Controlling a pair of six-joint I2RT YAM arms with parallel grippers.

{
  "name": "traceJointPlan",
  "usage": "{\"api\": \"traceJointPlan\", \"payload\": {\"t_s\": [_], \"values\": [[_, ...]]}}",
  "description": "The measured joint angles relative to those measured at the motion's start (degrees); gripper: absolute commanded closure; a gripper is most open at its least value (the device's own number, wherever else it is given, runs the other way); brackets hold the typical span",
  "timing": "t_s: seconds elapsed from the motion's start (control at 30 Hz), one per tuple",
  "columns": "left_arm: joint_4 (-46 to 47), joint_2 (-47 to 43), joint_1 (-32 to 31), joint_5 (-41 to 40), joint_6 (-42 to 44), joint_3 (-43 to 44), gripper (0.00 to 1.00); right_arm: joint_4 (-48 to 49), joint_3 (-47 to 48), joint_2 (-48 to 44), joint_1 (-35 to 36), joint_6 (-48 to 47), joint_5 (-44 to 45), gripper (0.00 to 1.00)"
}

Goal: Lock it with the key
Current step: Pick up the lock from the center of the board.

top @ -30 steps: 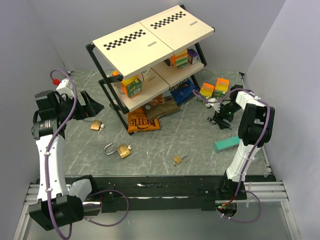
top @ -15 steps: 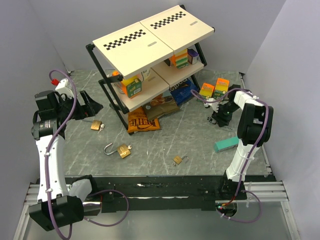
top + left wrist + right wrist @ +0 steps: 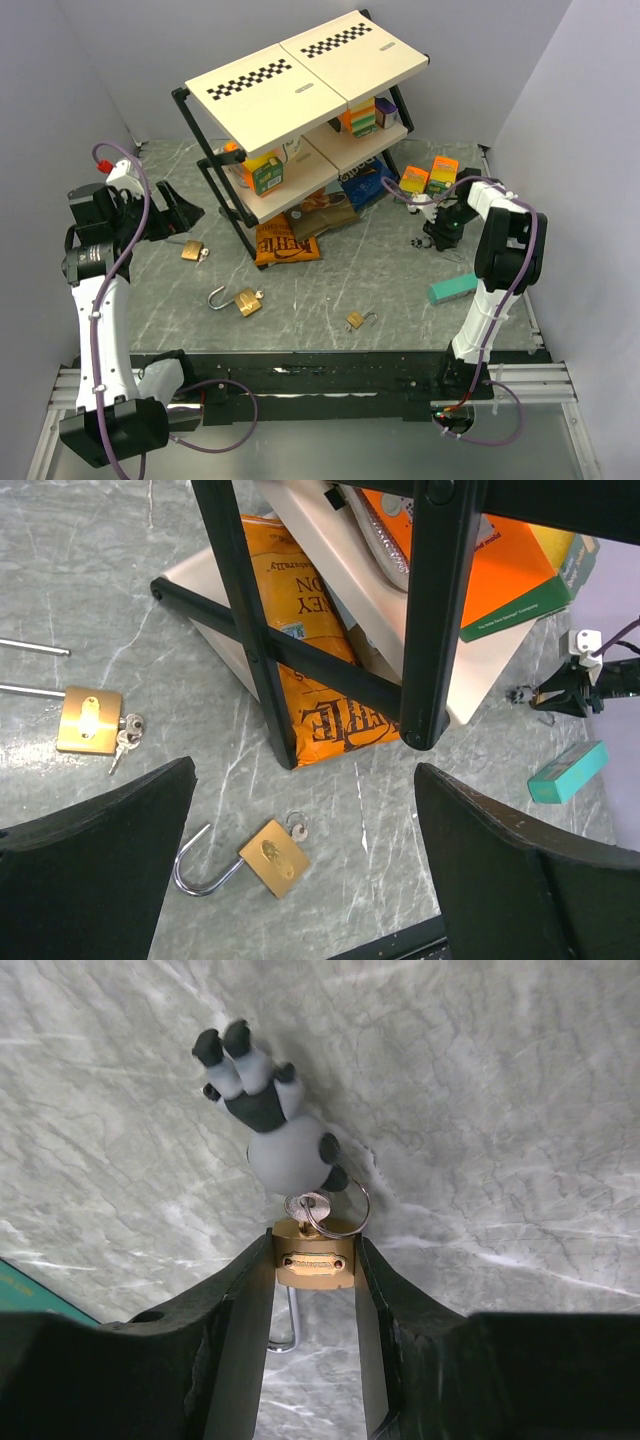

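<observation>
The grey marbled table (image 3: 400,290) carries a black-framed shelf rack (image 3: 300,70) with checkered cream tops, standing at the middle of the far edge. The left arm (image 3: 100,300) reaches along the left edge. Its left pincer (image 3: 305,775) hangs above the surface beside the rack, released, fingers spread wide with nothing between them. The right arm (image 3: 500,250) bends down near the right edge, toward the far right corner.

An orange snack bag (image 3: 285,240) lies under the front of the rack. A teal box (image 3: 452,289) lies close to the right edge, and two orange cartons (image 3: 428,175) stand near the far right corner.

Near the left edge lies a long-shackled padlock (image 3: 88,720) with keys in it. An open padlock (image 3: 272,855) rests toward the near edge, and a small padlock (image 3: 354,320) lies near the middle of the near edge.

The right pincer (image 3: 313,1245) is low over the table and clenched on a brass padlock (image 3: 314,1262), its fingers pressed against both sides of the body. The shackle (image 3: 288,1325) runs back between the fingers. Whether it is latched I cannot tell. A grey-and-black figure (image 3: 270,1110) lies on the table just beyond the lock, joined to it by a ring (image 3: 345,1210). The key (image 3: 300,1203) sits in the padlock's end face.
</observation>
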Motion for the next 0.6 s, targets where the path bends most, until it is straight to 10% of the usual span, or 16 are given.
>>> {"api": "traceJointPlan", "payload": {"t_s": [0.6], "values": [[0.0, -4.4, 0.0, 0.9, -1.7, 0.0, 0.04, -8.2, 4.6, -7.0, 0.0, 8.2, -11.1, 1.00]]}}
